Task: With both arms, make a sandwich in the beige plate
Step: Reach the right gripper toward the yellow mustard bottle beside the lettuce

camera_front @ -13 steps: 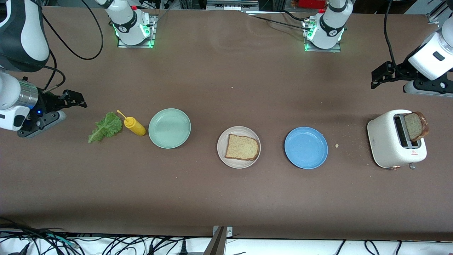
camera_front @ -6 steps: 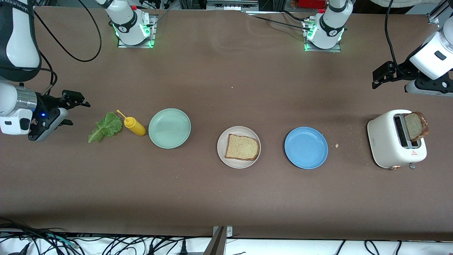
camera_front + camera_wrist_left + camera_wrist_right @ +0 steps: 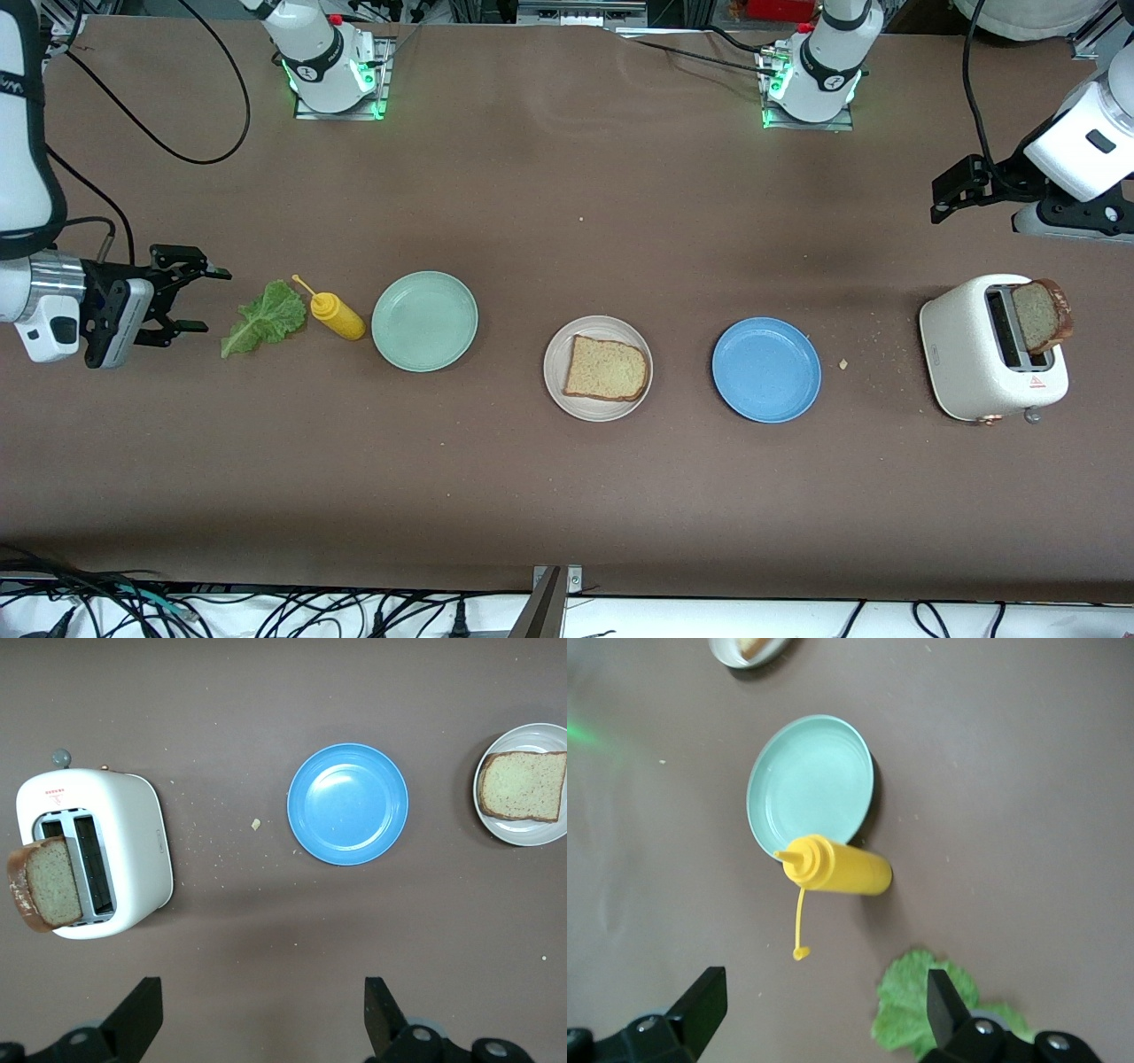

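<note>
One bread slice (image 3: 607, 369) already lies in the beige plate (image 3: 555, 372) from the front, and my right end effector (image 3: 188, 299) sits wide open just beside the lettuce (image 3: 264, 317). From the left wrist, my left end effector (image 3: 257, 1017) waits wide open over bare table near the toaster (image 3: 133, 850). From the right wrist, I'd lower squarely over the lettuce (image 3: 917, 1010) and pinch its edge, clear of the mustard bottle (image 3: 842, 866).

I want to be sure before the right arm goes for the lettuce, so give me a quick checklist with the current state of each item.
1. Right end effector open, empty: ok.
2. It is beside the ruffled green lettuce leaf, not yet touching: ok.
3. Yellow plastic squeeze bottle lies close to the leaf's edge, may be bumped: not ok.
4. Round beige plate holds one tan bread slice, ready for lettuce: ok.
5. Left end effector open, waiting above the white toaster: ok.
</note>
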{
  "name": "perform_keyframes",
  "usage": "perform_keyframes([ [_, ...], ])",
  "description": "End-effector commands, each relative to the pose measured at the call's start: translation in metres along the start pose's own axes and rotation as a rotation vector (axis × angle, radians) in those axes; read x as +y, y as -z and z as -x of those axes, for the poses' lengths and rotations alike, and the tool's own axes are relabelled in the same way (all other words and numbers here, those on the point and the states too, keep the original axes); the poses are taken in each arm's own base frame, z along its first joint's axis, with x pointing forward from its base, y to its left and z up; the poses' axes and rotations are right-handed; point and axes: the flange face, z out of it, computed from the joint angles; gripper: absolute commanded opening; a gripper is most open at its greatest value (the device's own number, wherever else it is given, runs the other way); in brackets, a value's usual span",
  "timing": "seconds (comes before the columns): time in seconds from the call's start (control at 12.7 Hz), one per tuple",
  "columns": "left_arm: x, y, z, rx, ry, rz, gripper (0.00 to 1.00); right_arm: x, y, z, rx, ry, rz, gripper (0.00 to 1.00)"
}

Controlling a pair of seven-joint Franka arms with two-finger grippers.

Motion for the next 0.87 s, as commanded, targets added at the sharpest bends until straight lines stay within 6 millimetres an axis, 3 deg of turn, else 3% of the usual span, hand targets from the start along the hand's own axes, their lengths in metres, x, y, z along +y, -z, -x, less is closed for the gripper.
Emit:
perform_keyframes([
  [0.0, -0.002, 0.005, -0.004, -0.003, 0.006, -0.036, 1.00, 0.019, -0.012, 0.020, 0.094, 0.104, -0.052, 1.00],
  [0.55, -0.001, 0.004, -0.004, -0.005, 0.007, -0.034, 1.00, 0.059, -0.082, 0.050, 0.316, 0.378, -0.150, 1.00],
  [0.79, -0.002, 0.004, -0.004, -0.005, 0.009, -0.036, 1.00, 0.070, -0.101, 0.060, 0.364, 0.469, -0.155, 1.00],
])
